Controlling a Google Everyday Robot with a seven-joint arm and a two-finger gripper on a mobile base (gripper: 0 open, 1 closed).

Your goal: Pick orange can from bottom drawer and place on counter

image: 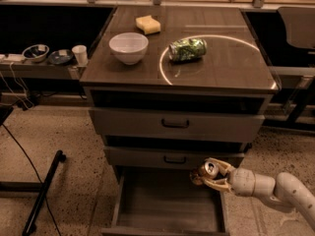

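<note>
Grasping the orange can point(210, 169), the gripper point(204, 175) hangs over the open bottom drawer point(167, 205), below the front edge of the worktop point(231, 68), right of its middle. A green can point(187, 49) lies mid-worktop; a white bowl point(128, 47) sits near the left edge.

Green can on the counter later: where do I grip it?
Probably mid-body, from above, closing across its round sides: the green can lies on its side on the counter. The gripper holds the orange can over the bottom drawer.
</note>
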